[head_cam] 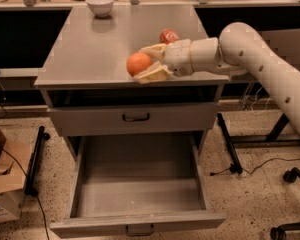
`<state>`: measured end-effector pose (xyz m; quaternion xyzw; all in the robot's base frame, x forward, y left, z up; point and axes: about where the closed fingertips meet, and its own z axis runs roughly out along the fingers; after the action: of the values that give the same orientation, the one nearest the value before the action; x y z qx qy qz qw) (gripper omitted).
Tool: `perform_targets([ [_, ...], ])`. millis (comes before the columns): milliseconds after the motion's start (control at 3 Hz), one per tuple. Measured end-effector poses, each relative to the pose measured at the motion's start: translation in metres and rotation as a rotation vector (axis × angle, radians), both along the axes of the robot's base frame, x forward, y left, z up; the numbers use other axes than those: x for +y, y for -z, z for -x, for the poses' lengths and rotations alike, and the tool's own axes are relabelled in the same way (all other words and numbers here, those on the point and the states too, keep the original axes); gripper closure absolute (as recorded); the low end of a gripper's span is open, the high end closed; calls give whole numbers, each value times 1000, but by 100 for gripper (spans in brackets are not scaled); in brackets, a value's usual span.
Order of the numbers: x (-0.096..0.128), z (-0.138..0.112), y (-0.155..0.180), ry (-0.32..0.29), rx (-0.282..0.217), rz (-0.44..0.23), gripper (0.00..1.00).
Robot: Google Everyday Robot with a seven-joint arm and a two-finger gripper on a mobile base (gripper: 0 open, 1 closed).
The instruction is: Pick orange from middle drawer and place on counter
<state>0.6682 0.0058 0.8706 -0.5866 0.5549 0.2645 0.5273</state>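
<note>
My gripper [146, 63] is shut on the orange [138, 63], a small round orange fruit, and holds it just above the front part of the counter [90, 54], near its front edge. The white arm reaches in from the right. The middle drawer [140, 184] is pulled wide open at the bottom of the cabinet and its grey tray shows nothing inside. Its small dark handle [139, 230] is on the front.
A red soda can [168, 36] lies on the counter just behind my gripper. A white bowl [99, 4] stands at the counter's back. A closed drawer front with a handle [135, 117] is above the open drawer. A cardboard box [2, 184] is at the left. Black table legs [227, 144] are on the right.
</note>
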Motion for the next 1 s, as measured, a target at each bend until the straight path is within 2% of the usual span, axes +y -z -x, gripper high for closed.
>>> perform_targets([
  [333,29,-34,-11,-33,-19,-26,100],
  [667,47,-68,-11,-24,-19,-26,90],
  [1000,52,-100,-5,19,-16,-7,70],
])
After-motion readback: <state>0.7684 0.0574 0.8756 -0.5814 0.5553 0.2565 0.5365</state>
